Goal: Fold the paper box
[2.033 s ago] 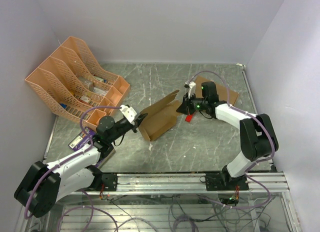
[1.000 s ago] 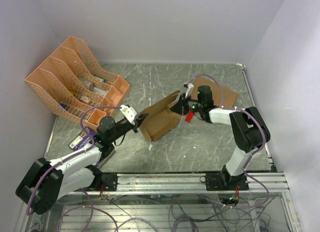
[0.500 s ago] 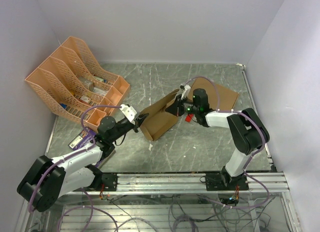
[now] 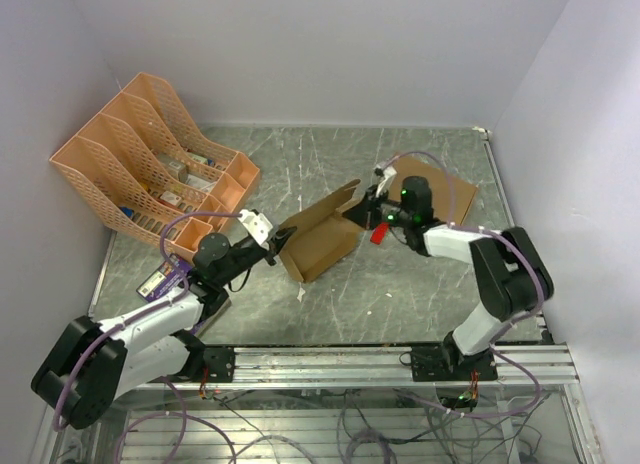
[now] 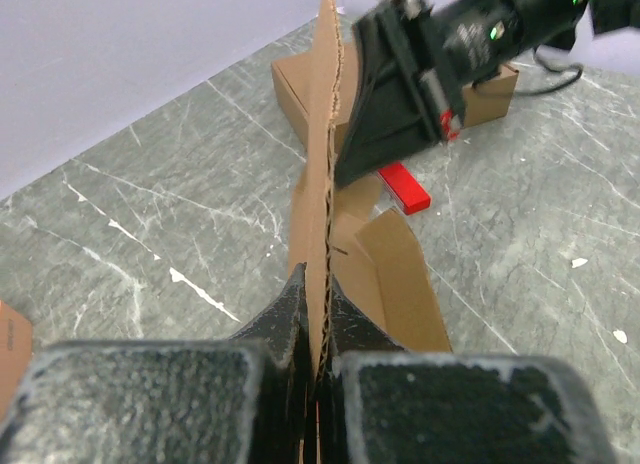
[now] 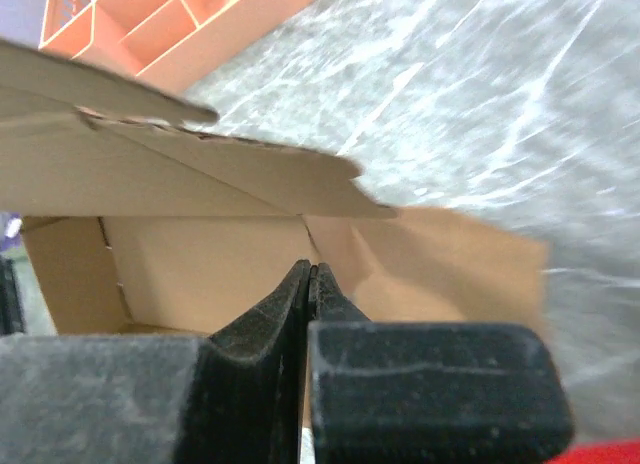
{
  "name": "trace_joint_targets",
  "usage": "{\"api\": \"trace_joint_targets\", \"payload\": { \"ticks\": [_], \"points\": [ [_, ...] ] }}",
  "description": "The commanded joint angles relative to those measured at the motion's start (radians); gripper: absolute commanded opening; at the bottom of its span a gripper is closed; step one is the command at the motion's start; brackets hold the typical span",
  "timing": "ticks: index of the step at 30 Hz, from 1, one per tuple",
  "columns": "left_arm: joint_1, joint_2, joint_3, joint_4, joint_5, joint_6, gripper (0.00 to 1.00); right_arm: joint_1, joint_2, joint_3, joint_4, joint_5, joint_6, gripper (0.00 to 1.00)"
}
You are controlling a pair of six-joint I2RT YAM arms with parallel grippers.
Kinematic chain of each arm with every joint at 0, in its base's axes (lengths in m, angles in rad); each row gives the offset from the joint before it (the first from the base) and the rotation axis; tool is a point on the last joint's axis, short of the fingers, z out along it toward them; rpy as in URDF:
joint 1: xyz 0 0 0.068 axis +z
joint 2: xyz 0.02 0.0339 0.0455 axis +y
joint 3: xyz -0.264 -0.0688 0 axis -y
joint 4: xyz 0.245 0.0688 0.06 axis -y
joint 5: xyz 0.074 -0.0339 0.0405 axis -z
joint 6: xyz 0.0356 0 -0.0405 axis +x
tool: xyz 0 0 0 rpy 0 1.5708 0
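The paper box (image 4: 322,242) is a half-formed brown cardboard sheet lying mid-table, one long wall raised. My left gripper (image 4: 283,240) is shut on the near-left end of that wall; in the left wrist view the cardboard edge (image 5: 326,174) stands upright between my fingers (image 5: 290,302). My right gripper (image 4: 358,212) is shut with nothing between its fingers, its tips at the box's far-right end. In the right wrist view those tips (image 6: 310,274) point into the box's inner panel (image 6: 200,269), under an overhanging flap (image 6: 230,174).
An orange file rack (image 4: 150,164) stands at the back left, a purple item (image 4: 160,281) beside the left arm. A larger brown cardboard box (image 4: 450,189) lies behind the right arm. A small red block (image 4: 378,233) sits on the table under the right gripper.
The right gripper pushed left against the box's far end, then drew back slightly to the right. The left gripper has kept its hold and place.
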Motion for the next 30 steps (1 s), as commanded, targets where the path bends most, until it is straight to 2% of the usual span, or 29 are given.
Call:
{"api": "trace_joint_targets", "payload": {
  "ticks": [1,4,6,7,9,13,19,24,25,28,30],
  "points": [
    [-0.001,-0.047,0.012,-0.02,-0.003,0.067,0.07,-0.146,-0.157,0.079,-0.302,-0.246,-0.389,0.07],
    [0.008,-0.048,0.013,-0.004,0.013,0.078,0.07,-0.232,-0.178,0.109,-0.467,-0.273,-0.55,0.39],
    [0.012,-0.045,0.016,0.008,0.023,0.078,0.07,-0.265,-0.177,0.1,-0.472,-0.253,-0.58,0.62],
    [0.013,-0.043,0.016,0.014,0.028,0.076,0.07,-0.27,-0.161,0.101,-0.469,-0.247,-0.586,0.7],
    [0.012,-0.046,0.015,0.022,0.043,0.077,0.07,-0.27,-0.102,0.158,-0.546,-0.244,-0.632,0.73],
    [0.013,-0.068,0.012,0.025,0.056,0.083,0.07,-0.267,0.017,0.252,-0.597,-0.263,-0.651,0.74],
    [0.014,-0.13,0.008,-0.015,0.057,0.106,0.07,-0.264,0.105,0.345,-0.615,-0.286,-0.639,0.75],
    [0.016,-0.149,0.008,-0.02,0.071,0.107,0.07,-0.256,0.135,0.36,-0.581,-0.322,-0.607,0.73],
    [0.016,-0.149,0.009,-0.021,0.073,0.107,0.07,-0.253,0.135,0.357,-0.559,-0.334,-0.596,0.68],
    [0.017,-0.149,0.014,-0.027,0.071,0.109,0.07,-0.254,0.137,0.371,-0.576,-0.392,-0.605,0.42],
    [0.017,-0.143,0.02,-0.035,0.064,0.114,0.07,-0.254,0.118,0.363,-0.589,-0.43,-0.627,0.2]
  ]
}}
